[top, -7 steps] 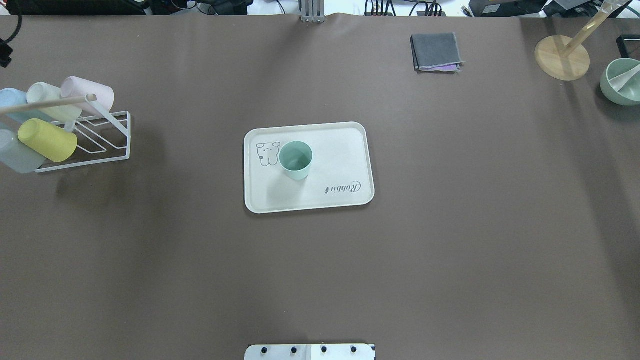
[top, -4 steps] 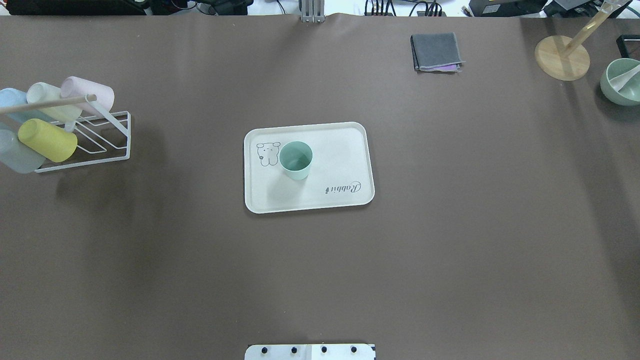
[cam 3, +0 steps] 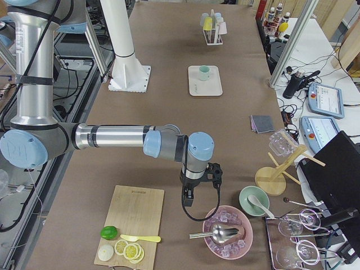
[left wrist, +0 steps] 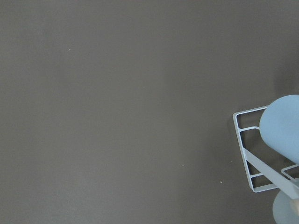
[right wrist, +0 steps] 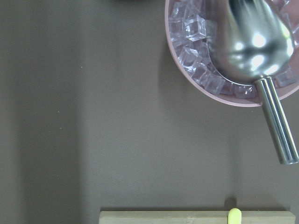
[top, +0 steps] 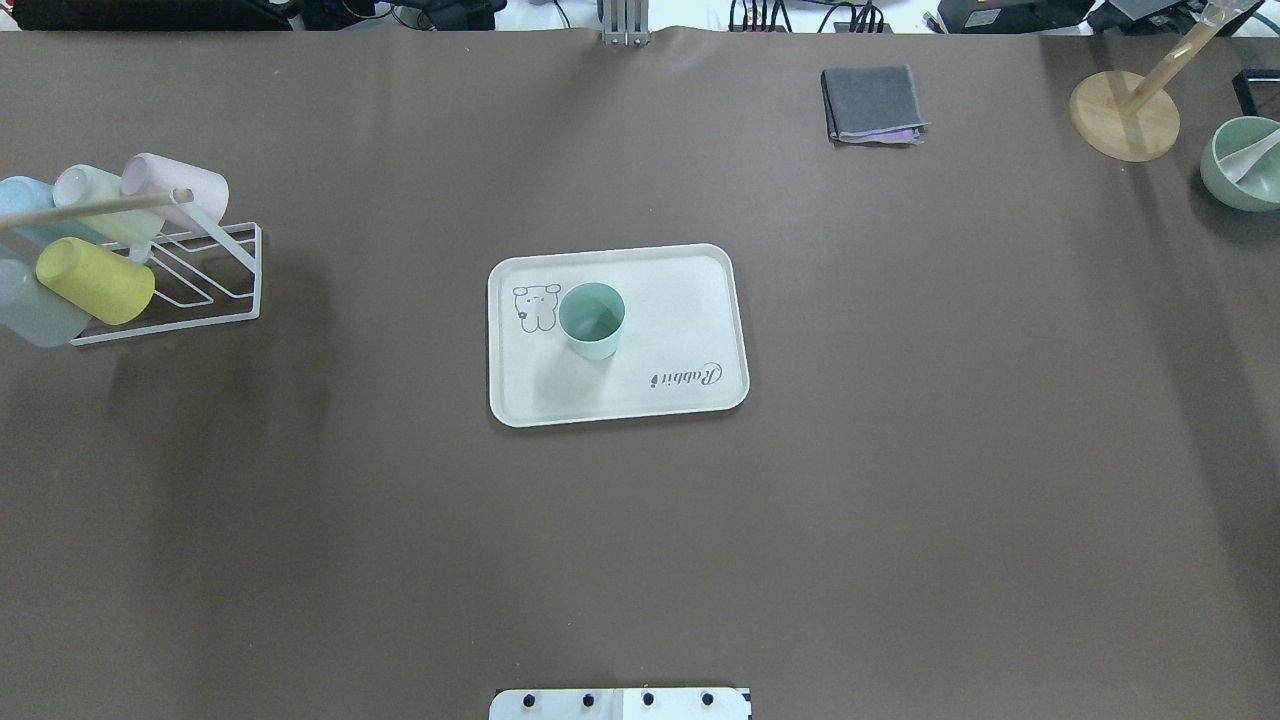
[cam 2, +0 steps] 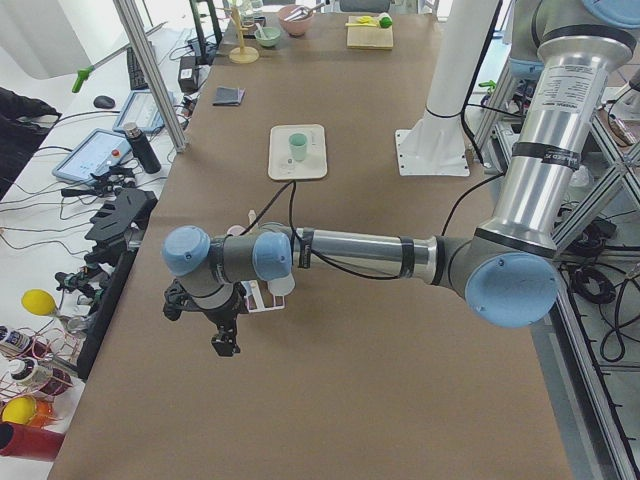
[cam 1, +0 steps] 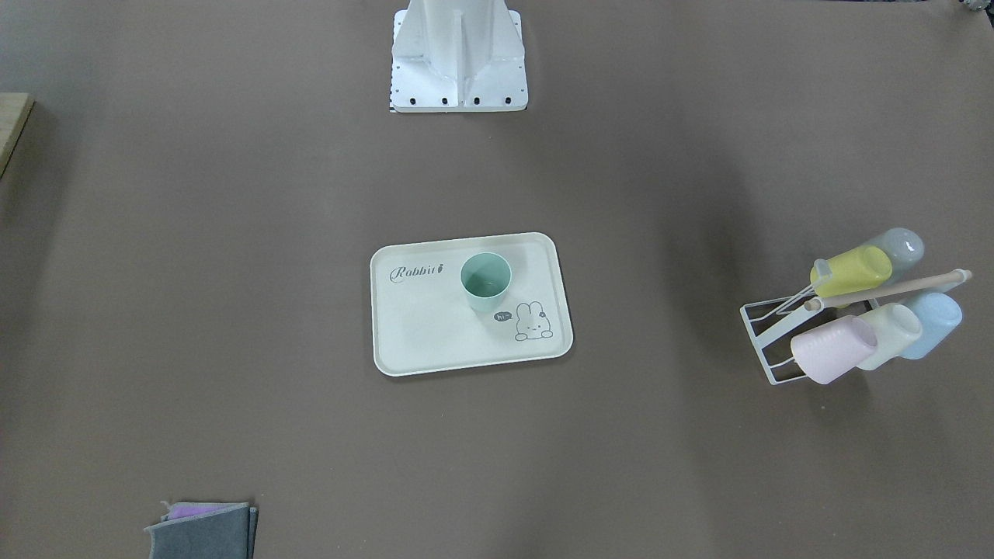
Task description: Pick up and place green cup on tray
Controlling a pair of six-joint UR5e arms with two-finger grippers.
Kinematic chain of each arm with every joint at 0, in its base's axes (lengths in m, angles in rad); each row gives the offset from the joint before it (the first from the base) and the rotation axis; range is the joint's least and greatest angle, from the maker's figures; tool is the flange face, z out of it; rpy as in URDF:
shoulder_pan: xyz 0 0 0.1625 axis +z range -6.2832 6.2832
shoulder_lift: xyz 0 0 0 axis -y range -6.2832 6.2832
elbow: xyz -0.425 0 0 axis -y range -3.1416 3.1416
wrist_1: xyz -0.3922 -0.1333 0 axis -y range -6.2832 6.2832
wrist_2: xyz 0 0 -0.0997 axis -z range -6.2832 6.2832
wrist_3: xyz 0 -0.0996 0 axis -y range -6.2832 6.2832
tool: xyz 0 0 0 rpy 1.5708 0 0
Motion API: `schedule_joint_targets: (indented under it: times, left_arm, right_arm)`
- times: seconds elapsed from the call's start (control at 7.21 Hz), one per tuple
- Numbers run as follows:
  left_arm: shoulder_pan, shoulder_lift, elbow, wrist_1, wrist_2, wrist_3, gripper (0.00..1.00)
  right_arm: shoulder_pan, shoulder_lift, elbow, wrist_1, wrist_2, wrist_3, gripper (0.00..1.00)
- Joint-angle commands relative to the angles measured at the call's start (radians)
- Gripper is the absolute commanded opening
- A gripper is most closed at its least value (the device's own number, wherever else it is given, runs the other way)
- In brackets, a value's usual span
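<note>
The mint green cup stands upright on the cream "Rabbit" tray at mid-table, next to the bunny drawing; it also shows in the front view as the cup on the tray. Neither gripper is near it. My left gripper hangs over the table's left end beside the cup rack, seen only in the exterior left view. My right gripper hangs over the right end near the ice bowl, seen only in the exterior right view. Both are open.
A white wire rack with several pastel cups stands at the left end. A folded grey cloth, a wooden stand and a green bowl lie far right. A pink bowl of ice with a metal scoop sits below the right wrist.
</note>
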Motion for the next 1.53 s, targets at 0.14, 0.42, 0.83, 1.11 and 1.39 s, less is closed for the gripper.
schedule_joint_targets:
  times: [0.14,0.42,0.83,1.11,1.39]
  left_arm:
    - [-0.009,0.066,-0.036,-0.001,-0.024,-0.001,0.98]
    - [0.002,0.081,-0.036,-0.028,-0.023,-0.013,0.98]
    - [0.016,0.079,-0.031,-0.036,-0.023,-0.061,0.98]
    - [0.017,0.076,-0.095,-0.036,-0.021,-0.075,0.98]
    - [0.017,0.084,-0.125,-0.035,-0.020,-0.076,0.98]
  right_arm:
    - [0.000,0.000,-0.001,0.000,0.000,0.000,1.00]
    - [0.000,0.000,-0.001,0.000,0.000,0.000,1.00]
    - [0.000,0.000,-0.001,0.000,0.000,0.000,1.00]
    - [0.000,0.000,-0.001,0.000,0.000,0.000,1.00]
    - [0.000,0.000,-0.001,0.000,0.000,0.000,1.00]
